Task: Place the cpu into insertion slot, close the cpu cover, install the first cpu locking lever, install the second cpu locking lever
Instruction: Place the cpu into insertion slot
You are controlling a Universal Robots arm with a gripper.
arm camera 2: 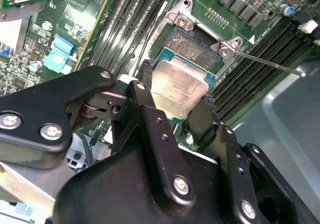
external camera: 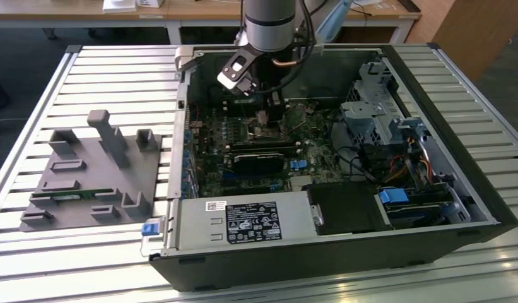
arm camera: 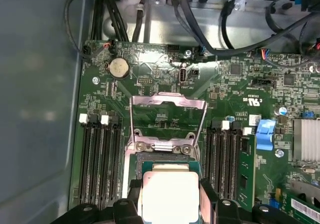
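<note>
My gripper (arm camera 2: 177,87) is shut on the cpu (arm camera 2: 181,84), a flat square chip with a dull silver top, one black finger on each of two opposite edges. In the first wrist view the cpu (arm camera: 170,196) hangs just over the near part of the insertion slot (arm camera: 165,159); whether they touch I cannot tell. The slot's tan contact field (arm camera 2: 192,47) shows beyond the chip. The cpu cover (arm camera: 167,102), a thin grey frame plate, is swung open away from the slot. A thin locking lever (arm camera 2: 270,63) sticks out beside the slot. In the exterior view the gripper (external camera: 263,117) reaches down into the open computer case (external camera: 427,208).
Black memory slots (arm camera: 100,159) flank the socket on both sides. A blue clip (arm camera: 265,134) and a silver cooler block (external camera: 259,161) sit nearby. Cables (arm camera: 200,19), drive cages (external camera: 376,113) and the power supply (external camera: 241,224) crowd the case. A grey parts fixture (external camera: 90,170) lies on the exterior view's left.
</note>
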